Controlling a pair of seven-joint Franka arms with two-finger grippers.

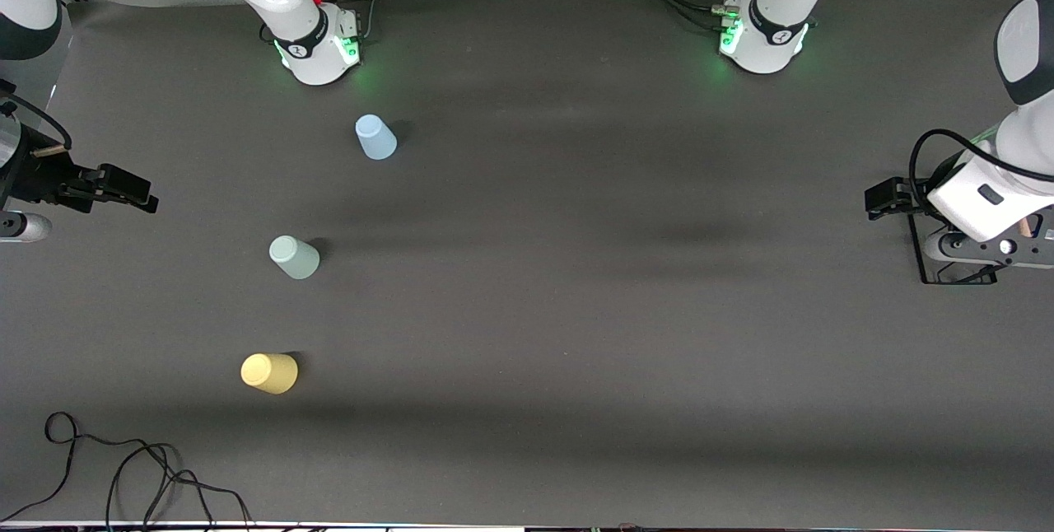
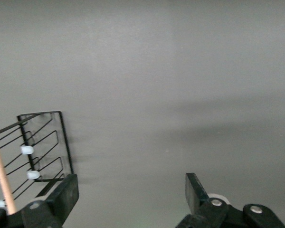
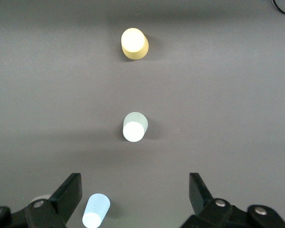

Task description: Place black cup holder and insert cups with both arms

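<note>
Nothing done yet: my left end effector (image 1: 879,199) hangs wide, empty, beside black cup holder (image 1: 947,268); right end effector (image 1: 136,194) wide too, over surface (image 1: 576,310); cups (image 1: 294,257) w/o holder.

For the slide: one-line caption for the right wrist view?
Open right gripper above the grey table, looking over three upside-down cups: pale blue, mint green, yellow.

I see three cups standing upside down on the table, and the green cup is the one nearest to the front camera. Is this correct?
Not quite. The three cups do stand upside down, but the yellow cup is nearest to the front camera, not the green cup, which stands between it and the blue cup. The front view shows this.
</note>
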